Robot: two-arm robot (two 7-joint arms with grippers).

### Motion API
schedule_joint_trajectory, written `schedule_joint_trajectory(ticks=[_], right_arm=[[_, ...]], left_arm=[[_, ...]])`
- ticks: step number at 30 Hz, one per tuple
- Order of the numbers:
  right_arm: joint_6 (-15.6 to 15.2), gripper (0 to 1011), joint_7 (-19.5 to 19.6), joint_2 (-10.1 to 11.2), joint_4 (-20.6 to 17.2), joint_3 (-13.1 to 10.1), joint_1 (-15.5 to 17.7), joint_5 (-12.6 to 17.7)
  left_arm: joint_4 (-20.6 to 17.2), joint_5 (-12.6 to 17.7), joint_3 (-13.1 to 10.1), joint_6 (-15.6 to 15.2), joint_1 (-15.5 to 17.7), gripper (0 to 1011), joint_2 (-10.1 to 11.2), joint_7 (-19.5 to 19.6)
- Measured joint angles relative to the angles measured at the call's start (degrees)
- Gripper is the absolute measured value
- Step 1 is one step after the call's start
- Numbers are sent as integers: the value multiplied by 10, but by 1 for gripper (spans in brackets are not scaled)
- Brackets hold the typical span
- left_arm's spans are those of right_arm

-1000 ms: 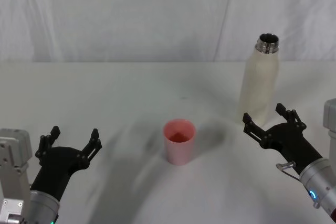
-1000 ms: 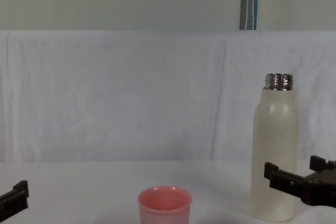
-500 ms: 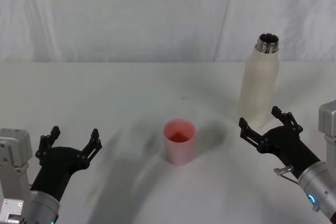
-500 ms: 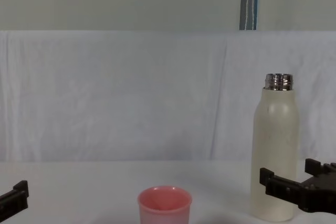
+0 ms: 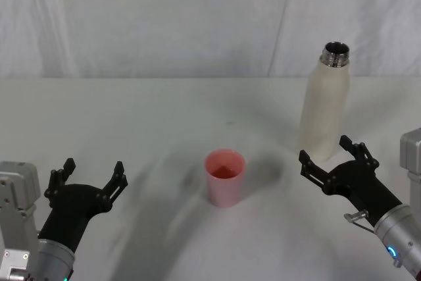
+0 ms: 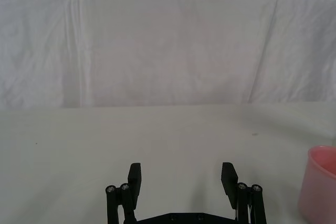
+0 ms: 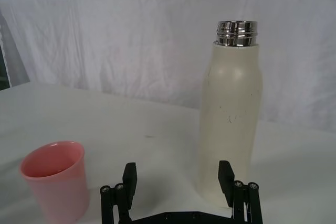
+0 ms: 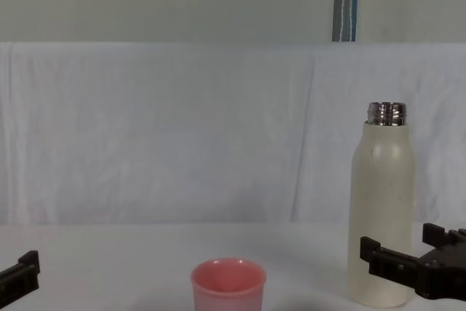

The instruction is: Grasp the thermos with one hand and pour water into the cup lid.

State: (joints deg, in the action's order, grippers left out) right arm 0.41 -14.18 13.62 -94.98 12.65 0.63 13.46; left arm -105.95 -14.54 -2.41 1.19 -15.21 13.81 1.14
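The thermos stood upright and uncapped on the white table, to the right and toward the back; nothing was gripped. The cup sat upright near the table's middle, well apart from the thermos, nearer the robot and to the left of it. Whether it held any water could not be told.

The right gripper was held low just in front of the thermos base, fingers spread wide and aimed at the body, not touching it as far as could be seen. In the right wrist view the thermos was framed off-centre between the spread fingers. The left gripper was parked at the near left, fingers likewise apart.

Judged status: approach stage. Grasp, lift and pour were all left to do.
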Motion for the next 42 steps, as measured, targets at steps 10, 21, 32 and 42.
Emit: schedule_joint_trajectory(ticks=[10,21,32,42], right_arm=[[-1,1000,-7,3,3,2,-1,6],[-1,1000,-6,2,3,2,-1,5],[-1,1000,-5,2,3,1,-1,4],[-1,1000,-4,1,3,1,-1,3]], left_arm=[[0,0,0,0,0,1001,0,0],[0,0,0,0,0,1001,0,0],[0,0,0,0,0,1001,0,0],[0,0,0,0,0,1001,0,0]])
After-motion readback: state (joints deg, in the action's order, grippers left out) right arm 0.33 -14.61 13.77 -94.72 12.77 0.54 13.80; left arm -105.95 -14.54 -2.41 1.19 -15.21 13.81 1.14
